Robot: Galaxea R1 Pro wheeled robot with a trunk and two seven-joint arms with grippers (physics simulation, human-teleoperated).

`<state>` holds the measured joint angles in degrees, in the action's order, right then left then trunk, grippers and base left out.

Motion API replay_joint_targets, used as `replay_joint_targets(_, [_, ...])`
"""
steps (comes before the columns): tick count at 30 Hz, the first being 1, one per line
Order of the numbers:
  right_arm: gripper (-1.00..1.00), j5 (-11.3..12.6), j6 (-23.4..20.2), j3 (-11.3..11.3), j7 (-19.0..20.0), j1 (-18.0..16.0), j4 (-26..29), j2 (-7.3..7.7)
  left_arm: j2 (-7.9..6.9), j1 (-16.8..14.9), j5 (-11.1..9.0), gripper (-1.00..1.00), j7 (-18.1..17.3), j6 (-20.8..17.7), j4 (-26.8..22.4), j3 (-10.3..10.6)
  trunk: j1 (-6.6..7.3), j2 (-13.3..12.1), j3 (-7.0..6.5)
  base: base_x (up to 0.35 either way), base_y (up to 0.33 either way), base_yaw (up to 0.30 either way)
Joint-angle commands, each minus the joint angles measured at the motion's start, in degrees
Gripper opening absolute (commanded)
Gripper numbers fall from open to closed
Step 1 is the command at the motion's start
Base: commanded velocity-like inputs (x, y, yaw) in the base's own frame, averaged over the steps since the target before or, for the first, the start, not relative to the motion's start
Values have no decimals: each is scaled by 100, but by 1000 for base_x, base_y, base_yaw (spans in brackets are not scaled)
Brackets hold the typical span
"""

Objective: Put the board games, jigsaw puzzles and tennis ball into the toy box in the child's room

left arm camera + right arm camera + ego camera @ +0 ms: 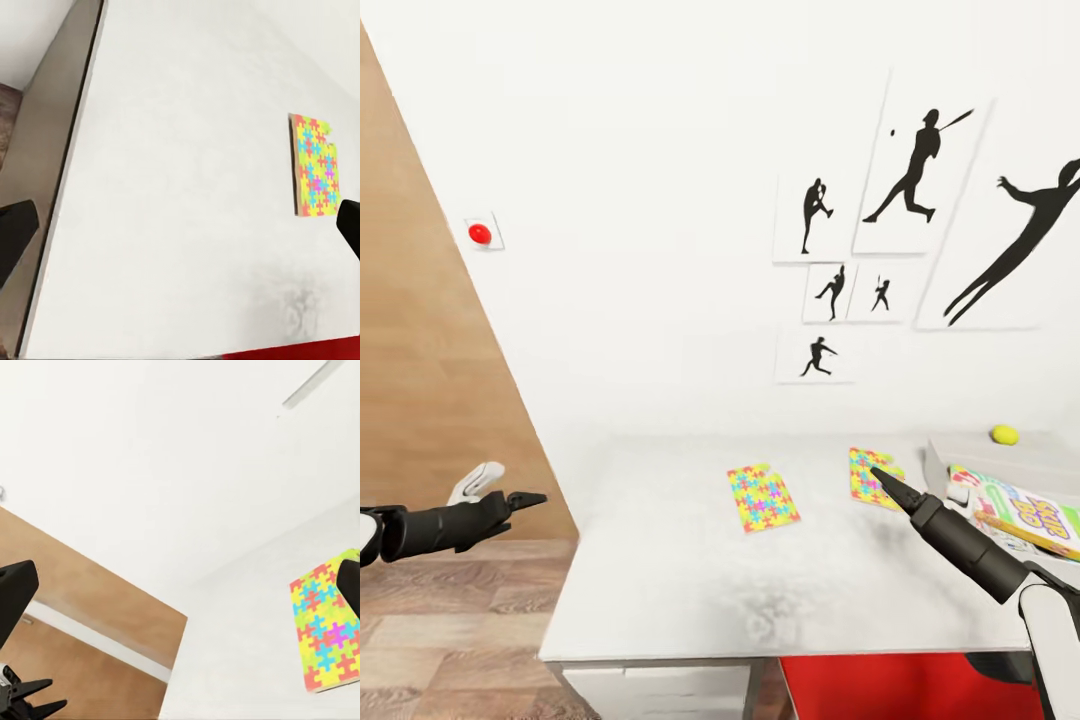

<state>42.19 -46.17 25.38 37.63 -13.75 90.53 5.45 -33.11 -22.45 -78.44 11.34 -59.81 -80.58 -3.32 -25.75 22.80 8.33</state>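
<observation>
Facing the table (660, 570); judging progress at partway. Left to right, relative to the table: left gripper (528, 498) hangs off its left edge over the floor, holding nothing, its fingers are apart. Two jigsaw puzzles lie flat mid-table, not yet moved: the first jigsaw puzzle (762, 497) lies centre, the second jigsaw puzzle (870, 476) just right of it. Right gripper (882, 477) hovers over the second one, fingers wide apart, empty. The toy box (945, 457) sits at the table's right end and already holds game boxes, SKIP BO (1050, 520) on top. The tennis ball (1005, 434) rests behind the box, outside it. Left: both puzzles, ball.
</observation>
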Motion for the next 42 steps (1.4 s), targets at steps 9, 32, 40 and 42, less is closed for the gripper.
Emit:
replay_joint_targets(9, [100,8,-26,10,12,-5,1,0,0,-5,-35,100,52,-19,-1,-6,-4,12,-42,-7,56,170])
replay_joint_targets(32, [100,-77,-23,-171,-204,-3,2,-55,-2,-5,-33,100,48,-19,-1,-13,-4,12,-47,0,76,7])
replay_joint_targets(40, [100,-218,-66,-1023,-1693,-177,1,-98,-2,-5,-39,100,44,-19,-1,-11,-4,12,-47,0,6,0])
replay_joint_targets(42, [100,-201,-133,-1155,-2108,-370,-3,-103,-2,-5,-39,100,44,-19,-1,-11,-4,12,-47,0,1,0])
